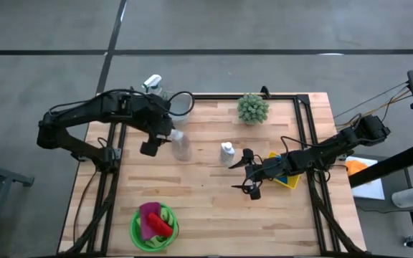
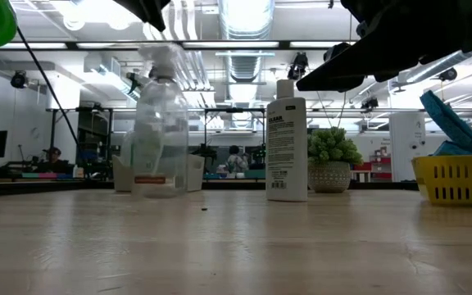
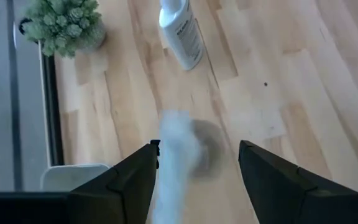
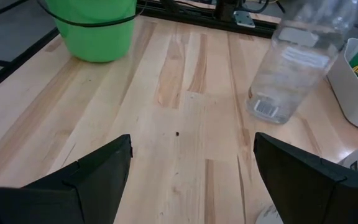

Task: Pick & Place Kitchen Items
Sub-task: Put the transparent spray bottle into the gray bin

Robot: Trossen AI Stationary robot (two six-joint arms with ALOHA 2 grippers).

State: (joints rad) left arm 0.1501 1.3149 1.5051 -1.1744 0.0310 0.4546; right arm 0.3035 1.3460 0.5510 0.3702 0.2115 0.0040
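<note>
Clear spray bottle (image 1: 182, 147) stands mid-table, its head a blur between the left gripper's (image 3: 197, 163) spread fingers just above. The overhead and low views show the right gripper (image 1: 252, 175), released, near the white bottle (image 1: 227, 152).

The left arm reaches in from the table's left edge, elbow bent, its gripper (image 1: 149, 148) hanging over the wood with both dark fingers (image 3: 120, 183) partly open — the clear spray bottle's head at the pads. The right arm stretches low from the right edge toward the middle; its gripper (image 1: 252, 188) is likewise parted, fingers (image 4: 86, 171) well apart.
</note>
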